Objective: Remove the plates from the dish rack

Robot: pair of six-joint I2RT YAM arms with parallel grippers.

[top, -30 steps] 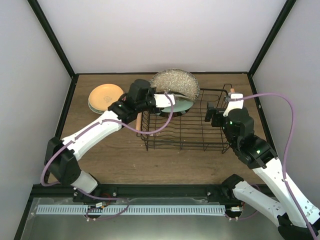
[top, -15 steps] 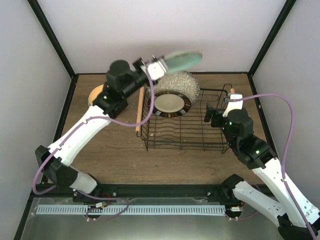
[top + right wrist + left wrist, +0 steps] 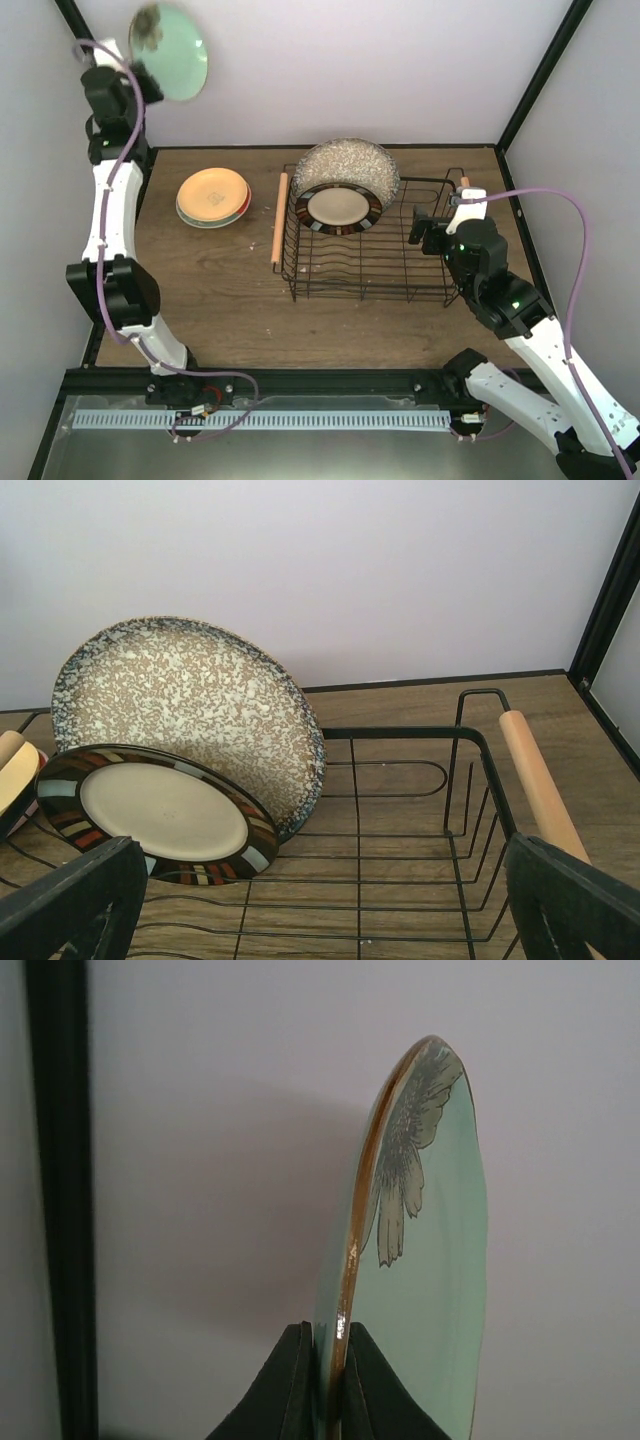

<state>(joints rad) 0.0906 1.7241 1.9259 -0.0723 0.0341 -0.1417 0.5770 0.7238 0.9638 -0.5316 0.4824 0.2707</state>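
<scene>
- Brown wooden tabletop (image 3: 230,290) sits between pale walls and black corner posts (image 3: 540,75). The dish rack (image 3: 370,262) stands right of centre. A low stack topped by the yellow-tan plate (image 3: 212,190) lies well apart to its left.
- High in the back-left corner, the left gripper (image 3: 328,1350) pinches the lower rim of the pale green plate (image 3: 430,1260). The plate is held on edge, close to the wall.
- The step in hand looks like carrying this plate down to the stack.
- To do it well, draw the plate away from the wall and post first, since room there is tight.
- Turn the wrist slowly, because only a thin rim is gripped and the plate could slip.
- Level the plate before descending, centre it over the yellow-tan plate, and let go only once it rests there.
- Bare table lies between the stack and the rack. The rack's left wooden handle (image 3: 279,217) is the nearest edge to avoid.
- Left in the rack are the big speckled plate (image 3: 190,710) and the striped-rim plate (image 3: 160,815), which leans against it at the rack's back-left end.
- The right gripper (image 3: 320,905) hangs over the rack's right end beside the right wooden handle (image 3: 535,780). Its fingers are spread wide and hold nothing.
</scene>
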